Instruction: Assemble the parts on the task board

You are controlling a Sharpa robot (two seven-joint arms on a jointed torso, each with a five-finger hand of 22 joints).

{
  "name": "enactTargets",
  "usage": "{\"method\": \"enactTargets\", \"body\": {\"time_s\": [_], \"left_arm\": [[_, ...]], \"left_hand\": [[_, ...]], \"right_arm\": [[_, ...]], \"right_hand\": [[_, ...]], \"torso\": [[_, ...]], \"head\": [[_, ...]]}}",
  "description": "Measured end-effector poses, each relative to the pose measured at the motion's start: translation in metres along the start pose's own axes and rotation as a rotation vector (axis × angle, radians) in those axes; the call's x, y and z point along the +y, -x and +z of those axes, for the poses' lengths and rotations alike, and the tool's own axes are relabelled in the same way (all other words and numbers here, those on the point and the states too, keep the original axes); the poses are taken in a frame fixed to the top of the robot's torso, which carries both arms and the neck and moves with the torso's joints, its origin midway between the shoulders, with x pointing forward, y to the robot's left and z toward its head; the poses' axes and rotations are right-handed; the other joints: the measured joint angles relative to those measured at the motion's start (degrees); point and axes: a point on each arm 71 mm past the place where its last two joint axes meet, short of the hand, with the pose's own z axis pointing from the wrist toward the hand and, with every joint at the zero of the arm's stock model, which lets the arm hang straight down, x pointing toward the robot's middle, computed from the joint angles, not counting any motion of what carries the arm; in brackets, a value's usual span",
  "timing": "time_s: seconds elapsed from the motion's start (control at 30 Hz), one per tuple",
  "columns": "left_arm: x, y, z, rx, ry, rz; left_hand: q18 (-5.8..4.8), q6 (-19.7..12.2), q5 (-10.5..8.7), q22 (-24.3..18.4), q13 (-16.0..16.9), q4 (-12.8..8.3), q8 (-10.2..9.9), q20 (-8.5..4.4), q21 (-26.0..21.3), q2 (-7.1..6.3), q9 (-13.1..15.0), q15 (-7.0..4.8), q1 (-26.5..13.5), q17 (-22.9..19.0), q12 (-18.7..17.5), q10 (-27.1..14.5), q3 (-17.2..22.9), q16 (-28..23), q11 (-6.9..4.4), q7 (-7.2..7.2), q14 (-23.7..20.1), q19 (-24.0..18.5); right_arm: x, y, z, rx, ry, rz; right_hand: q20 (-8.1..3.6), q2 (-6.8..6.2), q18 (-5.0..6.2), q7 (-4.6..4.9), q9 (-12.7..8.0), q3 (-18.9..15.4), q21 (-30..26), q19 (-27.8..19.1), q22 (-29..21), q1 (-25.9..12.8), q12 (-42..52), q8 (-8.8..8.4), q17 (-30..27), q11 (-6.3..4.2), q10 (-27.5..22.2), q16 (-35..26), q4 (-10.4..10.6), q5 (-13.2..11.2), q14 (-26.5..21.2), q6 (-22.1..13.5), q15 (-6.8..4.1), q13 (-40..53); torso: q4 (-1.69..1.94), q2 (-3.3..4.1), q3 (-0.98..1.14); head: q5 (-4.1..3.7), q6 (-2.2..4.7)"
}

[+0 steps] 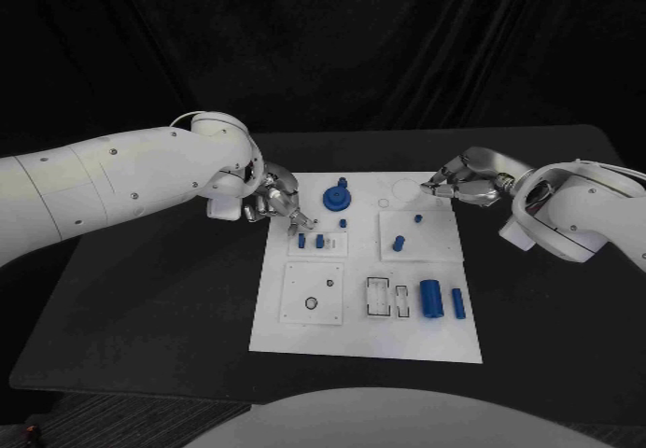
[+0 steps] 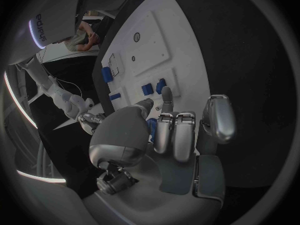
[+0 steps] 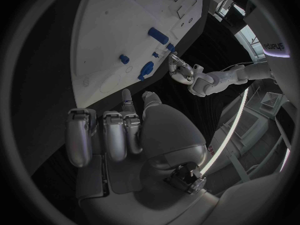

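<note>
The white task board lies mid-table. On it are a round blue part, small blue pegs in an oblong plate, two pegs on the right plate, and a thick blue cylinder beside a thin one. My left hand hovers at the board's upper left edge, fingers curled in, fingertips pointing at the pegs. A blue sliver shows behind its thumb. My right hand hangs at the board's upper right corner, fingers curled with nothing in them.
White rectangular blocks sit in a frame left of the thick cylinder. A white plate with two small holes lies at the board's lower left. Bare black table surrounds the board.
</note>
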Motion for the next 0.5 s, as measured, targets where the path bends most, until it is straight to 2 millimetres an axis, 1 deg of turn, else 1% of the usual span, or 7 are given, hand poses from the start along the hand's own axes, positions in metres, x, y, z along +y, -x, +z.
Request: {"method": "enactTargets", "body": {"time_s": [0.27,0.37,0.47,0.5], "left_arm": [[0.0008,-0.0033,0.0025,0.008,0.0,-0.002],[0.0011,-0.0042,0.0032,0.011,0.001,-0.002],[0.001,-0.0048,0.0036,0.013,0.0,-0.002],[0.001,-0.0049,0.0037,0.013,0.0,-0.001]], "left_hand": [[0.0,0.0,0.09,0.0,0.0,-0.2,-0.3,0.0,-0.3,0.0,-0.3,0.0,0.0,0.0,0.0,0.0,0.2,0.0,0.0,0.02,0.0,0.0],[0.0,0.2,0.44,0.0,0.0,-0.6,-0.9,0.0,-0.3,0.0,-0.7,0.0,0.0,0.0,0.0,0.0,0.2,0.0,0.0,0.21,0.0,0.0],[0.0,0.3,1.17,0.0,0.0,-1.1,-1.4,0.12,-0.5,0.22,-1.2,0.0,0.3,0.0,0.0,0.0,0.7,0.0,0.0,0.33,0.0,-0.1],[0.0,0.4,1.58,0.0,0.0,-1.3,-1.5,0.2,-0.5,0.06,-1.3,0.0,0.4,0.0,0.0,0.0,0.7,0.0,0.0,0.42,0.0,-0.2]], "right_arm": [[-0.0001,0.0,0.0,0.0,0.0,0.0],[-0.0001,0.0,0.0,0.0,0.0,0.0],[-0.0001,0.0,0.0,0.0,0.0,0.0],[-0.0001,0.0,0.0,0.0,0.0,0.0]], "right_hand": [[0.0,0.0,0.0,0.0,0.0,0.0,0.0,0.0,0.0,0.0,0.0,0.0,0.0,0.01,0.0,0.0,0.0,0.0,-0.1,0.0,0.08,0.4],[0.0,-0.01,0.0,0.0,0.0,0.0,0.0,0.0,0.0,0.0,0.0,0.0,0.0,0.01,0.0,0.0,0.0,0.0,-0.1,0.0,0.09,0.4],[0.0,-0.01,0.0,0.0,0.0,0.0,0.0,0.0,0.0,0.0,0.0,0.0,0.0,0.07,-0.1,0.0,0.0,0.0,-0.1,0.0,0.09,0.4],[0.0,-0.01,0.0,0.0,0.0,0.0,0.0,0.0,0.0,0.0,0.0,0.0,0.0,0.04,0.0,0.0,0.0,0.0,-0.1,0.0,0.09,0.4]], "torso": [[0.01,0.0,0.0],[0.01,-0.01,0.01],[0.02,-0.01,0.01],[0.02,-0.01,0.01]], "head": [[0.01,0.0],[0.04,0.0],[0.05,0.0],[0.05,0.0]]}}
